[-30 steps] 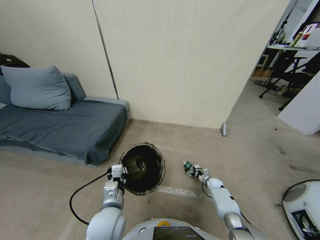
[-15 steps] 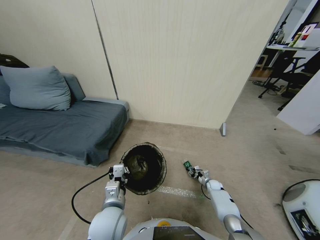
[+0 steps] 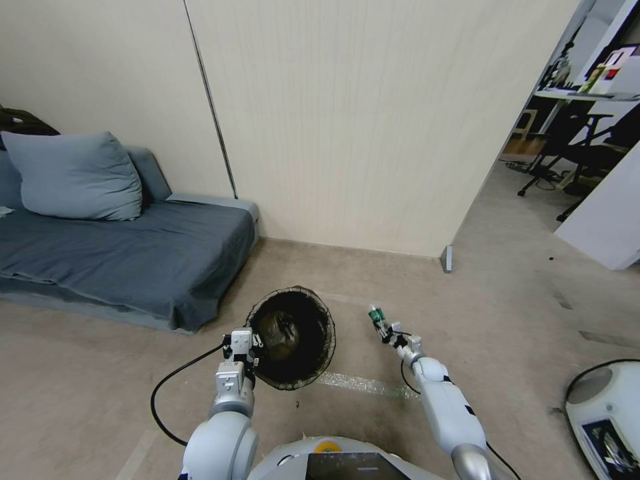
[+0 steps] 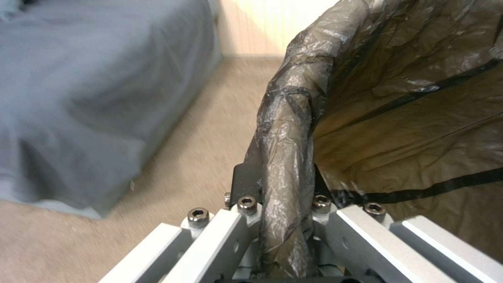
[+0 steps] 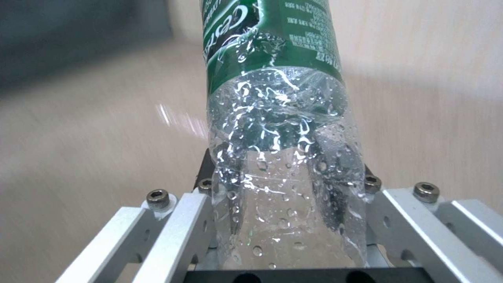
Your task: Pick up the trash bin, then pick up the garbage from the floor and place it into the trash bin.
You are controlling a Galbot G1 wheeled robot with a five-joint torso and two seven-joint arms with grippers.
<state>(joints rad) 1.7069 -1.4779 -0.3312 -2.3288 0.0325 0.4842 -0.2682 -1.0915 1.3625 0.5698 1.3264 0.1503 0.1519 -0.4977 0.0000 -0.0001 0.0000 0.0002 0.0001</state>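
Bin first: from the head view I see the small round trash bin lined with a dark brown-black bag (image 3: 293,337) held off the beige floor by my left gripper (image 3: 248,347), which is clamped on the left side of the rim, with the blue-grey sofa (image 3: 127,257) off to the bin's left. Just to the bin's right, not touching it, my right gripper (image 3: 390,333) is closed on the garbage, a clear crumpled plastic bottle with a green label (image 3: 378,316), carried clear of the floor. In the left wrist view the pads pinch the bag-wrapped rim of the bin (image 4: 285,129), and I judge that hold thin: slick film could slide on the plastic, or the bin could swing and tip its mouth away. In the right wrist view the fingers (image 5: 210,169) squeeze the bottle's wet, dented base (image 5: 283,173), most of the bottle sticking out beyond them; droplets make me suspect it could slip or pivot, and that long overhang could strike the bin's rim.
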